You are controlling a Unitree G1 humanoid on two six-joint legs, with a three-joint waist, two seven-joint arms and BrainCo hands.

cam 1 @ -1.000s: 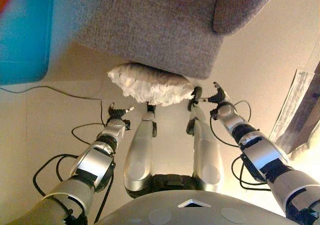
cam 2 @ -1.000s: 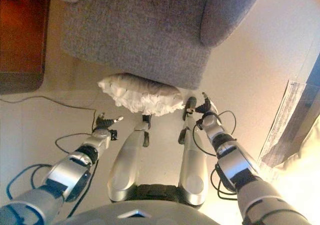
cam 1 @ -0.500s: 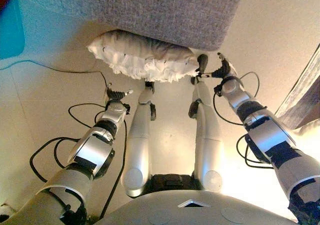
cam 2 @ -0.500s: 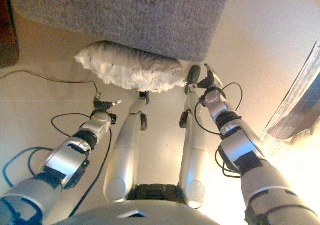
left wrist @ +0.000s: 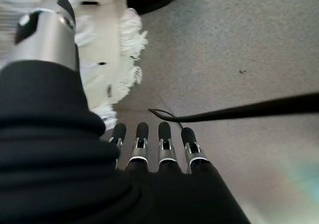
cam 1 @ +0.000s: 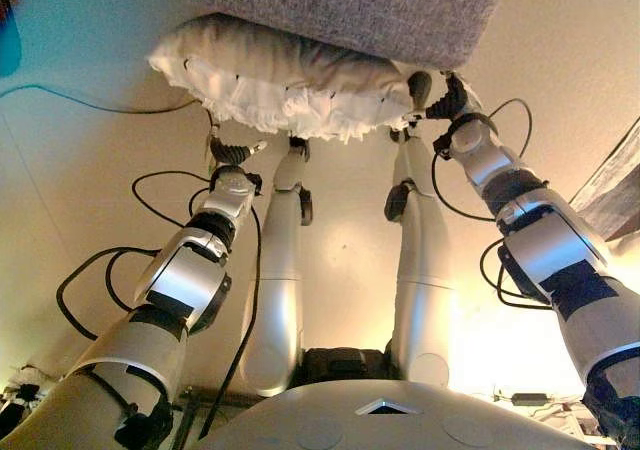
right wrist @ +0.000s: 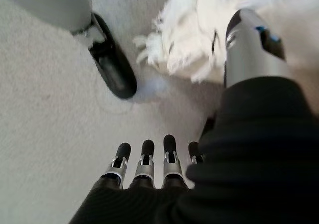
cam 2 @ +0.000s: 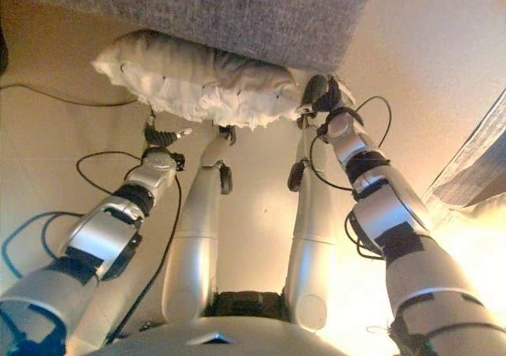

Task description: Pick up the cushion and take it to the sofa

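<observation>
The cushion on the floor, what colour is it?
The cushion is white with a frilly fringe, clearest in the left eye view.

You are looking down into a home living room. A grey upholstered sofa (cam 1: pixel 350 5) stands on a pale cream floor (cam 1: pixel 90 190), and a white cushion with a fringed edge (cam 1: pixel 285 85) lies on the floor against the sofa's base. At the right edge a fold of grey fabric (cam 2: pixel 478 178), perhaps a curtain or throw, hangs into view.
</observation>
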